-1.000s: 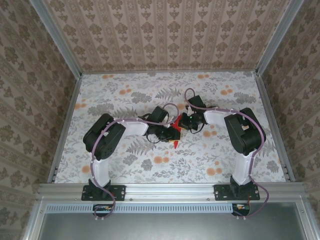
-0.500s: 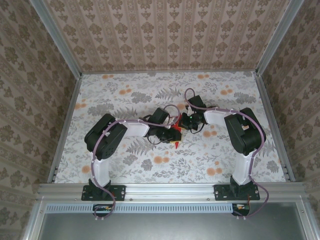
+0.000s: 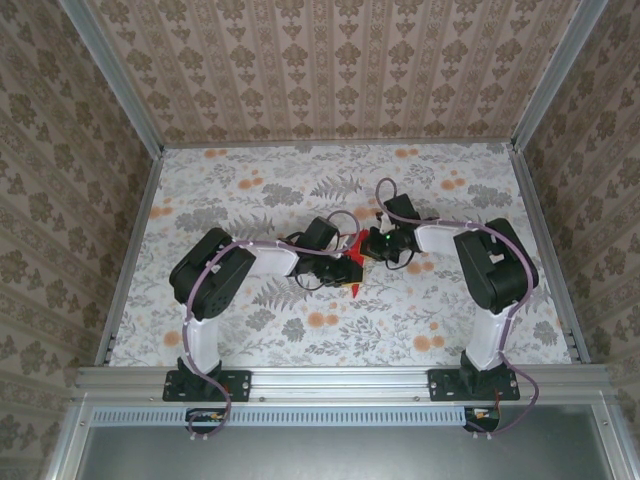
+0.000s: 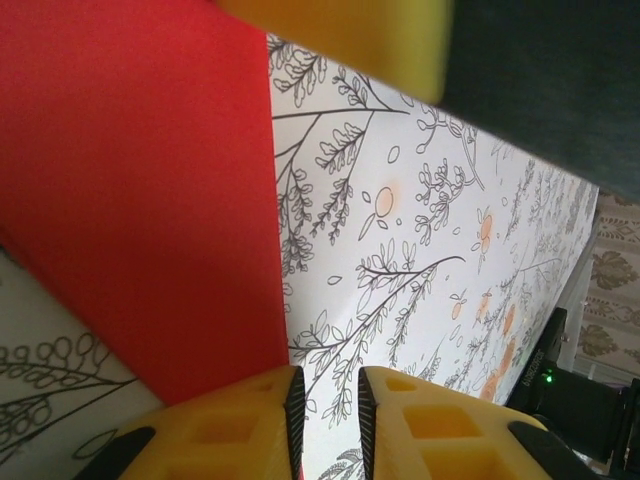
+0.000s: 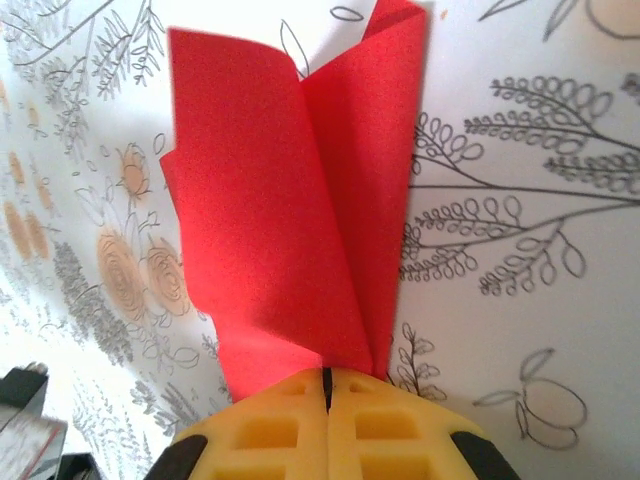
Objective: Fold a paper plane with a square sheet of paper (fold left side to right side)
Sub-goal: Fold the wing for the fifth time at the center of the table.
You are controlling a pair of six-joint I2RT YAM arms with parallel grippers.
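The square sheet of paper (image 3: 354,243) is bright red and sits at the table's middle between both wrists. In the right wrist view the paper (image 5: 280,220) is doubled over into two flaps that meet at a crease. My right gripper (image 5: 327,372) is shut on the paper's near end, just right of it from above (image 3: 367,247). In the left wrist view a flat red panel (image 4: 140,200) covers the left half. My left gripper (image 4: 330,375) stands open by a narrow gap with bare tabletop showing through. Its left finger (image 4: 240,420) rests at the paper's edge (image 3: 343,270).
The floral tabletop (image 3: 300,190) stretches away behind the arms to patterned walls. Aluminium rails (image 3: 340,380) frame the near edge and sides. A blurred yellow pad (image 4: 340,40) and a dark arm body (image 4: 540,80) hang close above the paper.
The right arm's wrist and elbow have shifted slightly to the right and toward the near edge. The left jaws have narrowed a little. The red paper stays between the two grippers.
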